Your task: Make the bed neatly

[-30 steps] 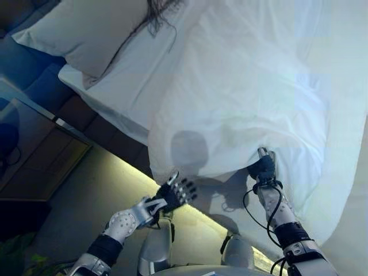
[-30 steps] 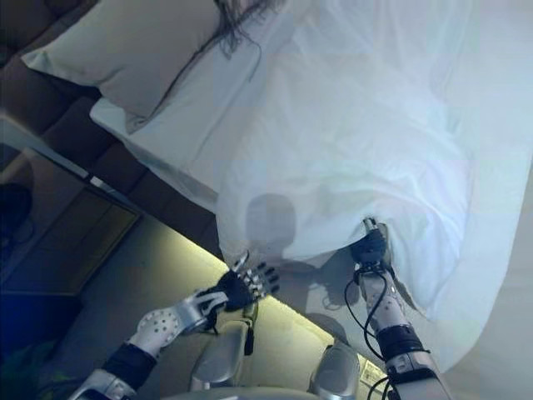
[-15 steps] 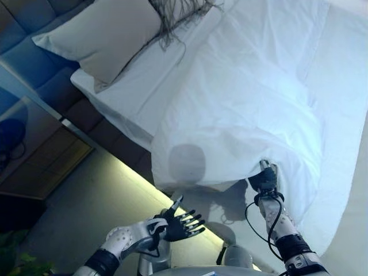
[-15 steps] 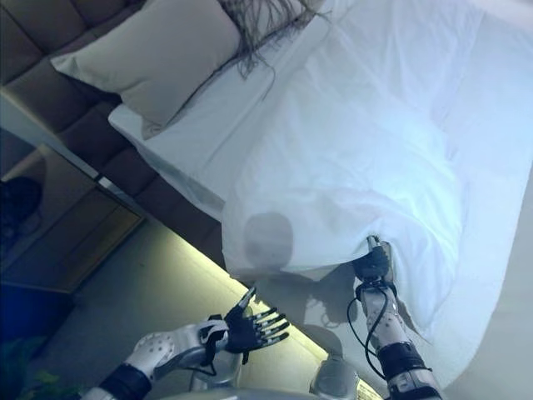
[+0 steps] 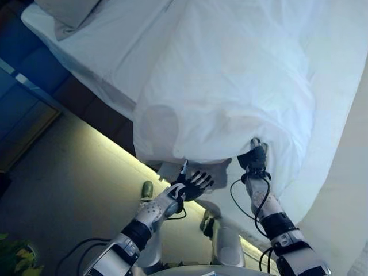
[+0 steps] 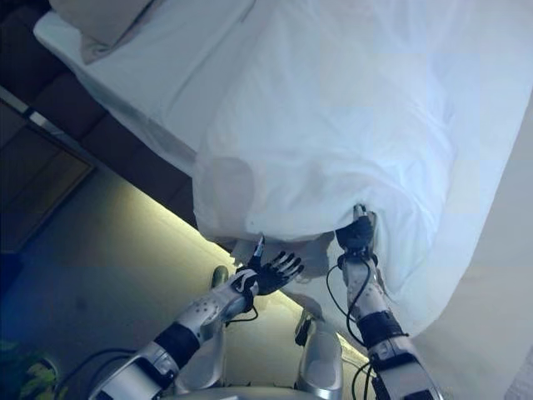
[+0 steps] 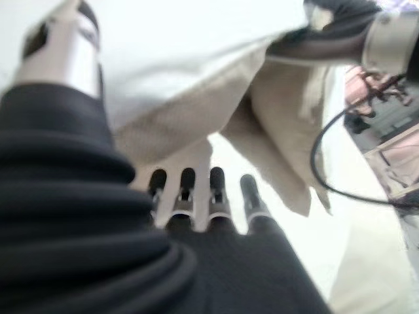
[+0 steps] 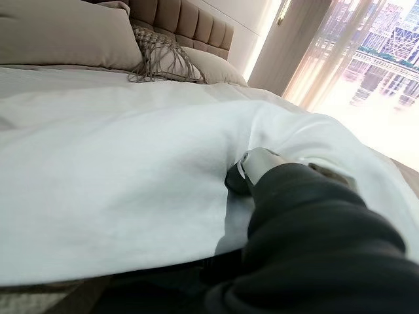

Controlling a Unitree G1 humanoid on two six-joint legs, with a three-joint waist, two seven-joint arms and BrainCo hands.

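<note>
The bed fills most of the head views, running diagonally from upper left, where a beige pillow sits at the head end, down to the right. Over it lies the white duvet, bunched and hanging off the near side edge, its lower hem drooping over the mattress side just above my two hands. That hem is what matters: its long axis runs roughly left-to-right across in front of me, & both hands are under or at it. My right hand is the nearer one, already in contact w/ the duvet at the hem's right part; the cloth folds over it. In the right wrist view the fabric drapes across the knuckle area, fingers buried underneath, so I can't tell whether they're pinching it or just pushed in. My left hand hangs just below the hem's left part, apart from the cloth, fingers spread & straight, thumb up, holding nothing. From those fingertips the duvet edge lies up and ahead, close by; the left wrist view shows the hanging cloth right past my fingers, w/ a beige underside showing. Judgement: left hand needs to rise to the hem and grip, so both hands hold the same edge along its length before any pull.
</note>
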